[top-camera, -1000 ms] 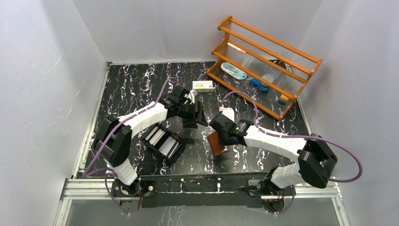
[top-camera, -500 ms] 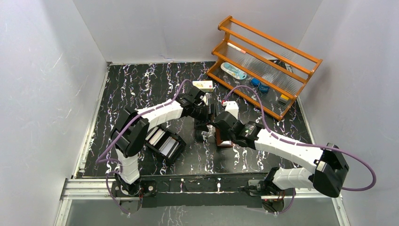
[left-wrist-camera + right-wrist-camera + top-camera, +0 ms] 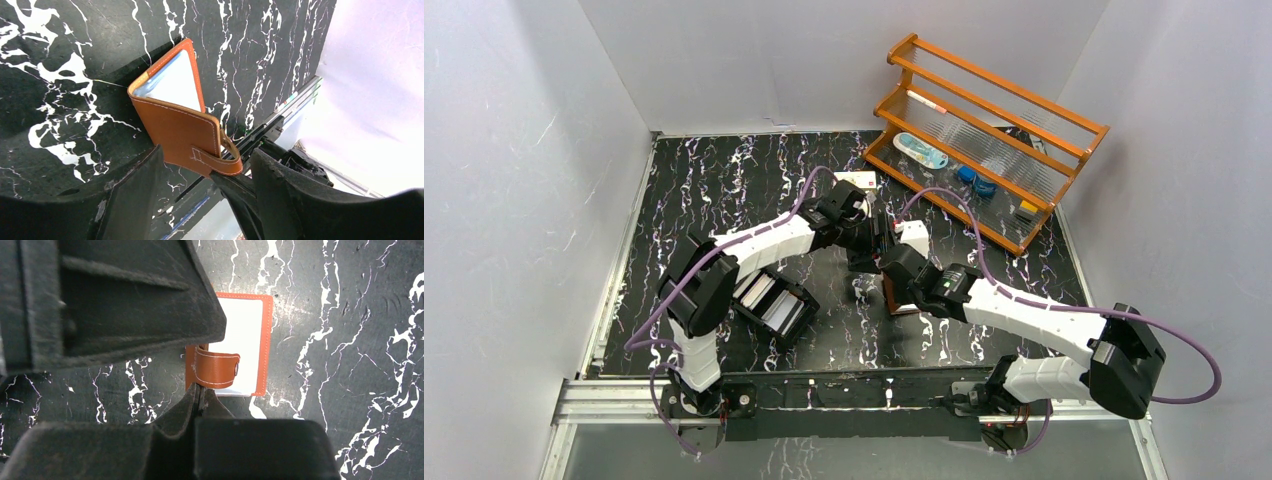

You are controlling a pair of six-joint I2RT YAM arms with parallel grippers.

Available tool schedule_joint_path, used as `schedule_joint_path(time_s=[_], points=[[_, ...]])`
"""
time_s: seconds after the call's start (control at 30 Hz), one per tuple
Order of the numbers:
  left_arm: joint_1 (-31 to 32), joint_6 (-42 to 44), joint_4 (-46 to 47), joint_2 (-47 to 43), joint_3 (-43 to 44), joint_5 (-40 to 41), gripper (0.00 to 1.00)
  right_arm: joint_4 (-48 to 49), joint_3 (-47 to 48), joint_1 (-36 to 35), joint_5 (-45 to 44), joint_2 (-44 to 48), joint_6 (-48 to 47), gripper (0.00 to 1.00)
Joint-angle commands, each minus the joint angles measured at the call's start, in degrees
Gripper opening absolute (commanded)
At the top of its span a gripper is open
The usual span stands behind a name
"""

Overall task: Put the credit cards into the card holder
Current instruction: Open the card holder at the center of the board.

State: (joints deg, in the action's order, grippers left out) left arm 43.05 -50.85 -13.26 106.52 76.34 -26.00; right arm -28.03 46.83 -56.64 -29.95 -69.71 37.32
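Observation:
The brown card holder stands half open on the black marble table, and its snap tab curls over a pale inner pocket. My right gripper is shut on the edge of its raised cover flap. My left gripper is open, its fingers on either side of the flap's lower end and not touching it. In the top view, the left gripper sits just behind the right gripper. Pale credit cards lie in a black tray.
The black tray sits to the left of the holder, under my left forearm. A white-and-yellow carton lies behind the left gripper. An orange wooden rack with small items stands at the back right. White walls enclose the table.
Over the last second my left gripper moved right, up to the holder. The right gripper shifted slightly back with the holder's flap still in it. Little changed in the last half second.

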Motion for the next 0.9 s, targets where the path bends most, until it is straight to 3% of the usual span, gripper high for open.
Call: schedule_joint_path(time_s=[0.0, 0.2, 0.33, 0.4, 0.43, 0.53, 0.6, 0.7, 0.87], points=[[2.09, -0.87, 0.69, 0.44, 0.82, -1.18, 0.63, 3.00, 0.50, -0.33, -1.51, 1.77, 0.10, 0.00], [3.96, 1.48, -2.41, 3.84, 2.59, 0.95, 0.59, 2.92, 0.58, -0.37, -2.39, 2.12, 0.65, 0.00], [4.70, 3.05, -3.18, 4.44, 3.59, 1.09, 0.21, 3.00, 0.16, -0.37, -2.78, 1.96, 0.95, 0.03], [4.76, 4.44, -2.75, 3.95, 3.54, 0.33, 0.04, 2.26, 0.35, -0.32, -1.13, 2.74, 1.82, 0.22], [4.77, 5.59, -1.76, 3.45, 3.06, -0.32, 0.00, 1.86, 0.28, -0.31, -0.28, 3.94, 2.46, 0.33], [4.22, 8.31, 1.85, 2.45, 0.59, -3.50, 0.00, 2.45, -1.44, 0.61, 1.97, 9.22, 4.08, 0.56], [3.58, 9.44, 2.84, 2.35, -0.61, -4.32, 0.00, 3.42, -2.82, 3.91, 5.70, 12.04, 3.87, 0.64], [2.91, 11.90, 0.78, 3.16, -0.76, -3.47, 0.00, 5.76, -5.66, 11.03, 13.63, 13.75, 2.95, 0.66], [2.66, 13.61, -0.48, 3.38, -1.67, -2.05, 0.00, 10.81, -11.58, 19.03, 25.39, 13.02, 3.41, 0.58]])
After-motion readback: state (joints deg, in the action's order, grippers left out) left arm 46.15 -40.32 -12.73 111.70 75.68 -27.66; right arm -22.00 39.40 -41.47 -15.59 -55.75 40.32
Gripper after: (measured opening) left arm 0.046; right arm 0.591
